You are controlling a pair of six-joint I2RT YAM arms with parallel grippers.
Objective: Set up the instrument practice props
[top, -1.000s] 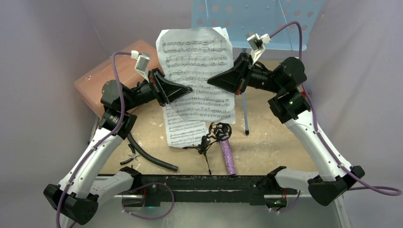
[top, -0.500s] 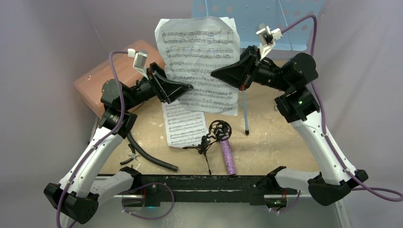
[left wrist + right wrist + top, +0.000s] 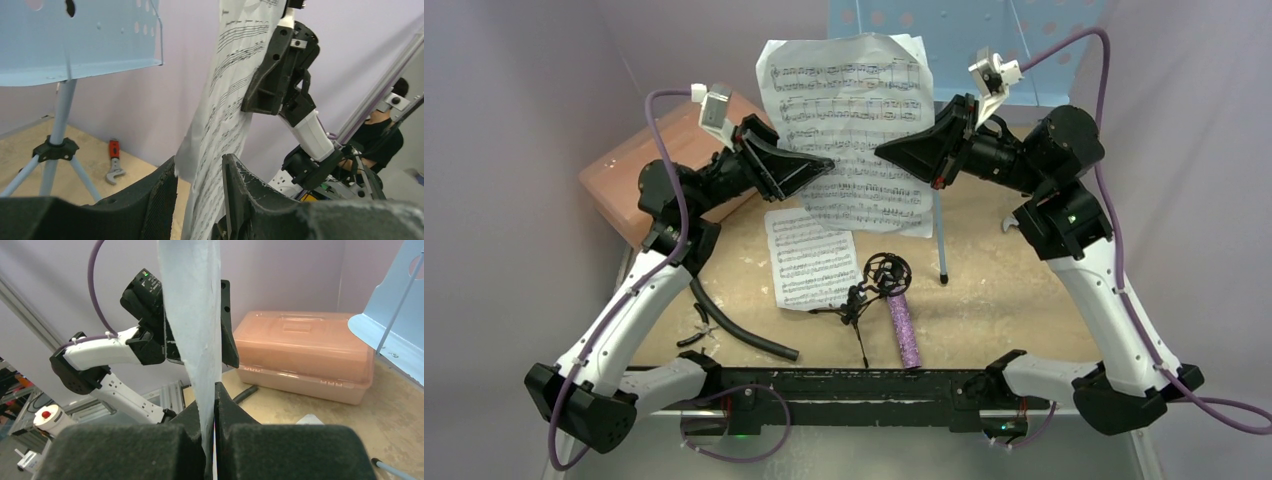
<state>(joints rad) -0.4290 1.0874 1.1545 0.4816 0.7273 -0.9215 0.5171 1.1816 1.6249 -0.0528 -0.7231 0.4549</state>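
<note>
Sheet-music page [image 3: 849, 100] held upright in mid-air.
Right gripper [image 3: 214, 390] clenched on its edge; left gripper [image 3: 200, 167] jaws parted, page passing between them.

I see the left gripper [image 3: 200, 167] with its black jaws parted and a white sheet-music page [image 3: 235, 75] hanging upright between them. The right gripper [image 3: 252, 102] pinches the page's far edge higher up. At left stands a light blue perforated music stand [image 3: 75, 40] on its tripod, with a red-handled tool [image 3: 114, 160] lying by the wall.
</note>
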